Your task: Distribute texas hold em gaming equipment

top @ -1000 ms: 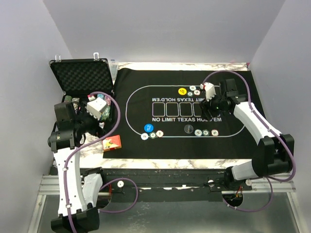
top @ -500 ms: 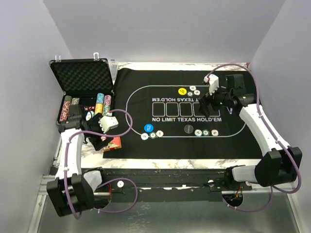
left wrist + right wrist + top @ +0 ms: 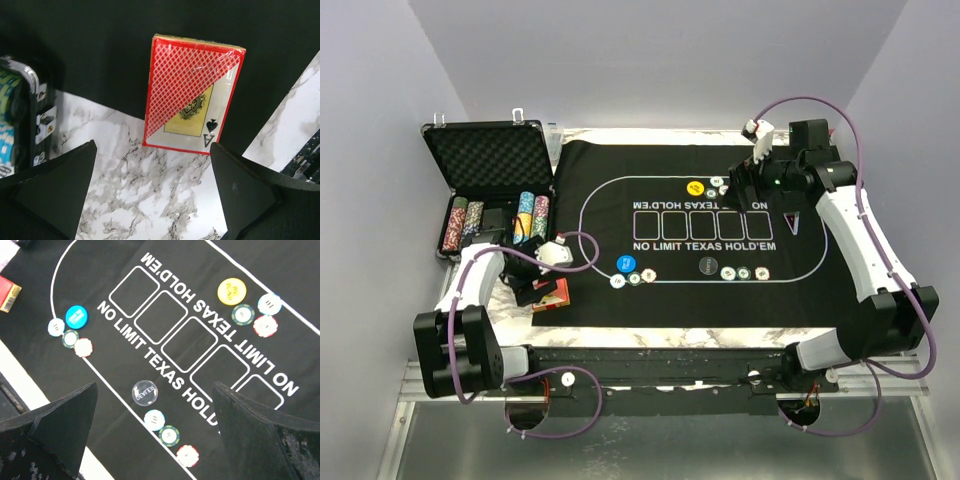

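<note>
The red-orange card box (image 3: 192,95) lies mostly on the black mat, its near edge over the marble, ace of spades showing. My left gripper (image 3: 152,165) hangs open just short of the box and holds nothing; from above it (image 3: 530,280) sits beside the box (image 3: 556,296). My right gripper (image 3: 155,405) is open and empty, high over the mat (image 3: 742,192). Below it are the yellow button (image 3: 231,291) with three chips (image 3: 243,314), the blue button (image 3: 76,317) with three chips (image 3: 70,338), and the dealer disc (image 3: 144,392) with three chips (image 3: 169,435).
The open black case (image 3: 490,160) stands at the back left with chip stacks (image 3: 525,215) in its tray. Its metal-edged corner (image 3: 37,100) is close to my left finger. The felt mat (image 3: 710,300) covers most of the marble table, with purple cables looping off both arms.
My left arm swung down from the case to the card box. My right gripper opened, then rose and drew back from the chips by the yellow button.
</note>
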Robot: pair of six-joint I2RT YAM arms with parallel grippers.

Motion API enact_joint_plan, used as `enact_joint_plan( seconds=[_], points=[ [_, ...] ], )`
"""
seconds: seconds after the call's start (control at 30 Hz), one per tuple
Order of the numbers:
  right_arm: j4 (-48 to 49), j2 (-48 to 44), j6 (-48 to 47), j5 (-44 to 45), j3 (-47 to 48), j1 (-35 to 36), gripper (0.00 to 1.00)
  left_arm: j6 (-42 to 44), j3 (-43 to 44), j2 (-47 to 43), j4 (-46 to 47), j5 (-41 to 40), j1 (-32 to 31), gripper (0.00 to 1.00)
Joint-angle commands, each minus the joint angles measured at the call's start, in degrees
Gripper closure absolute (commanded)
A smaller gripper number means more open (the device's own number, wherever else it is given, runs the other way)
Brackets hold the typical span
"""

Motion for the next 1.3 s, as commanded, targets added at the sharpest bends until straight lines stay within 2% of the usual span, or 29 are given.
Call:
enact_joint_plan(
  seconds=[0.0, 0.43, 0.5, 0.6, 0.7, 0.87, 0.93, 1.03, 1.13, 1.27],
  points=[
    [-3.5, 0.7, 4.5, -2.7, 1.7, 0.1, 0.0, -2.1, -1.0, 2.3, 1.5, -1.8, -3.5, 0.01],
    [-3.7, 1.4, 8.5, -1.4, 2.0, 0.1, 0.0, -7.9, -5.7, 5.8, 5.4, -8.3, -12.3, 0.01],
    [-3.3, 0.9, 9.1, -1.5, 1.1, 0.1, 0.01, -9.2, -6.5, 6.2, 6.4, -9.6, -13.5, 0.1],
    [-2.5, -0.1, 10.9, -1.4, -0.4, 0.1, 0.02, -12.2, -6.3, 5.9, 6.9, -9.7, -14.6, 0.33],
    [-0.9, -1.7, 12.9, -2.4, -2.4, 0.1, 0.02, -14.9, -4.5, 3.8, 4.9, -7.7, -14.9, 0.51],
    [6.5, -4.1, 24.5, -4.9, -7.3, 0.1, 0.04, -26.0, 2.2, 2.0, -1.8, -4.3, -17.9, 0.77],
    [8.1, -3.9, 28.2, -9.4, -8.9, 0.2, 0.09, -32.8, 6.5, 2.4, -3.8, -3.3, -19.2, 0.84],
    [14.0, -3.6, 39.5, -11.1, -12.0, 1.5, 0.11, -44.1, 12.0, 3.0, -5.3, -1.9, -20.8, 0.92],
    [21.5, -3.3, 47.5, -10.6, -13.6, 5.9, 0.12, -53.6, 16.4, 4.0, -5.7, -0.9, -22.4, 0.92],
    [25.5, 0.5, 52.0, -9.9, -12.0, 13.3, 0.12, -63.6, 20.4, 5.4, -5.9, -0.5, -26.3, 0.92]
  ],
)
